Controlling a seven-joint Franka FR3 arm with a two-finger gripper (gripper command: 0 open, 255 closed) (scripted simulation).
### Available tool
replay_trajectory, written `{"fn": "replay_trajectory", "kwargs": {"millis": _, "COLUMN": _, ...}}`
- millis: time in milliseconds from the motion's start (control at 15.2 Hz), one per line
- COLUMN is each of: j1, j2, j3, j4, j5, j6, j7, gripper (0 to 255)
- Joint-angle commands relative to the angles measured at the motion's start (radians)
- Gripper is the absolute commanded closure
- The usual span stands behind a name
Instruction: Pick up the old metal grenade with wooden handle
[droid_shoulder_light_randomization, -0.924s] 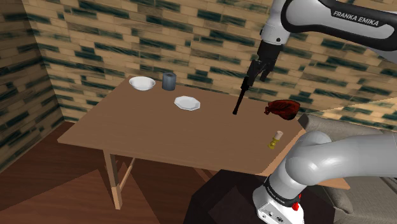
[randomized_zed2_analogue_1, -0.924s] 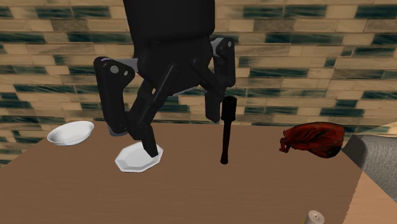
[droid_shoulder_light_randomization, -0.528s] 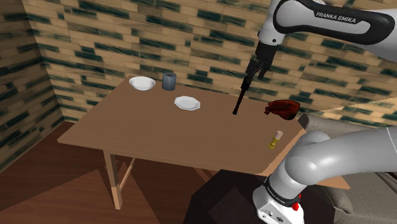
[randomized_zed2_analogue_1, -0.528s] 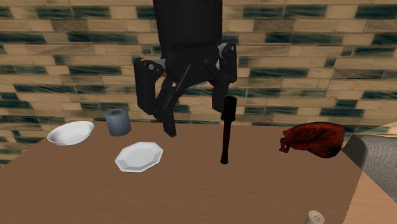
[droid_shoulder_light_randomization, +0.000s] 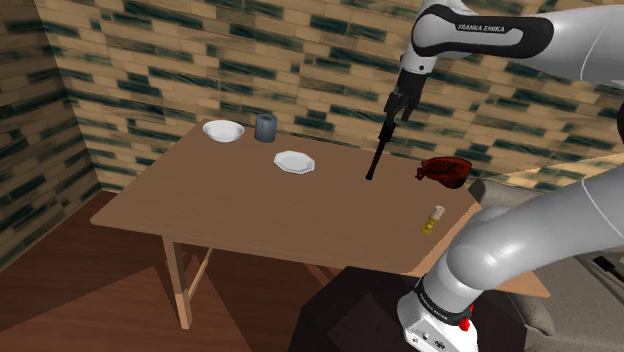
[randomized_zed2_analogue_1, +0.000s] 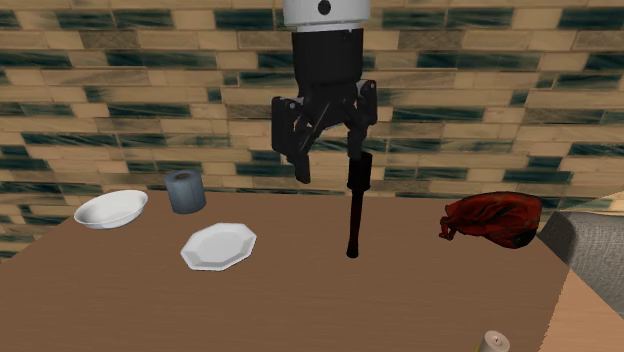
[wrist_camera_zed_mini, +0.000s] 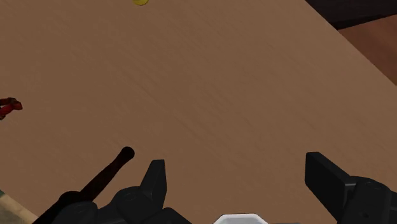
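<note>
Approach step in hand; no grasp made. The gripper (wrist_camera_zed_mini: 236, 184) hangs above the table (droid_shoulder_light_randomization: 230, 200), its fingers (wrist_camera_zed_mini: 156, 181) spread wide and empty. The dark stick grenade (randomized_zed2_analogue_1: 352, 210) stands nearly upright on the table, its upper end just beside one finger, outside the gap. Judged next: shift sideways to centre the gap on the shaft, descend, close, lift

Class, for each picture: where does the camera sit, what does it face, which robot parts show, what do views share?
Shoulder view: beside the stand, looking down over the table; arm, tool.
Second exterior view: low over the table, facing the wall; tool.
Wrist view: on the hand, facing the table; open tool.
Shared: the stick grenade.
</note>
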Motion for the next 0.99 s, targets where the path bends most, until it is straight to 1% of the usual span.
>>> {"fn": "replay_trajectory", "kwargs": {"millis": 0, "j1": -0.005, "j2": 0.064, "j3": -0.041, "j4": 0.037, "j5": 0.001, "j6": 0.028, "j7": -0.046, "gripper": 0}}
{"fn": "replay_trajectory", "kwargs": {"millis": 264, "j1": -0.010, "j2": 0.204, "j3": -0.116, "j4": 0.136, "j5": 0.028, "j6": 0.068, "j7": -0.135, "gripper": 0}}
{"fn": "replay_trajectory", "kwargs": {"millis": 462, "j1": -0.019, "j2": 0.319, "j3": -0.167, "j4": 0.224, "j5": 0.068, "j6": 0.088, "j7": -0.207, "gripper": 0}}
{"fn": "replay_trajectory", "kwargs": {"millis": 726, "j1": -0.047, "j2": 0.488, "j3": -0.223, "j4": 0.361, "j5": 0.146, "j6": 0.098, "j7": -0.311, "gripper": 0}}
{"fn": "replay_trajectory", "kwargs": {"millis": 924, "j1": -0.086, "j2": 0.623, "j3": -0.250, "j4": 0.484, "j5": 0.218, "j6": 0.088, "j7": -0.387, "gripper": 0}}
